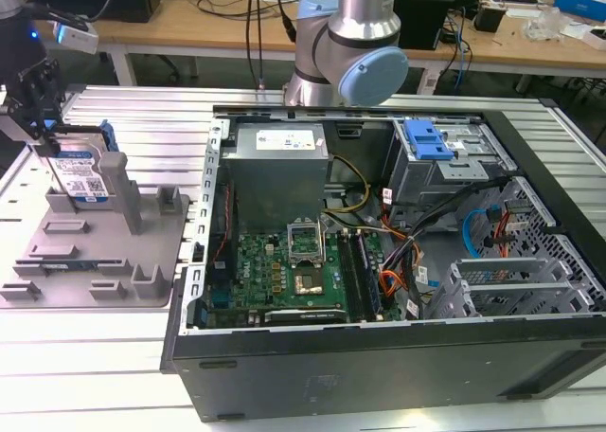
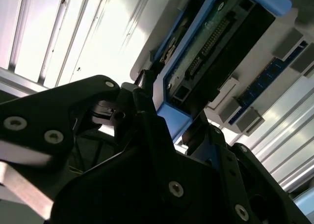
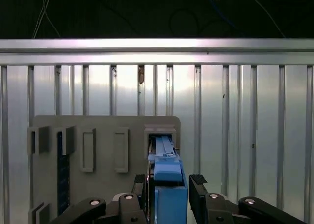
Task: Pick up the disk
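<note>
Farthest toward the exterior view's left: the end effector [image 1: 47,143], pointing down and pinching the disk [image 1: 80,176]. Closed on one end of it, with dark fingers [image 3: 197,192] set tight against both sides of the blue frame in the first wrist view. Same grip in the second wrist view, with the disk [image 2: 216,42] running away from the fingertips and showing its connector edge. Not lifted: standing on its short edge, label toward the exterior camera, lower edge down in a slot of the fixture [image 1: 95,261] directly below the end effector.

Just beside the disk, on the side away from the end effector: a tall grey post [image 1: 128,190], upright, touching or almost touching the blue frame; cannot tell which. A shorter post [image 1: 169,200] a little beyond that. Under all of this, the counter [image 1: 142,119], made of ribbed metal slats.

Well apart from the end effector, toward the exterior view's right: an open case [image 1: 379,366] lying on its side on the counter, just beside the fixture. Inside it, on the side nearest the end effector, a grey power supply [image 1: 279,148] and a green board [image 1: 294,266] in front of that. Behind the case, the arm [image 1: 350,34], with a pale blue cap on its joint. Farther again from the end effector, a blue latch [image 1: 425,140] on top of the drive cage, with orange and blue cables [image 1: 398,280] near it inside the case.
</note>
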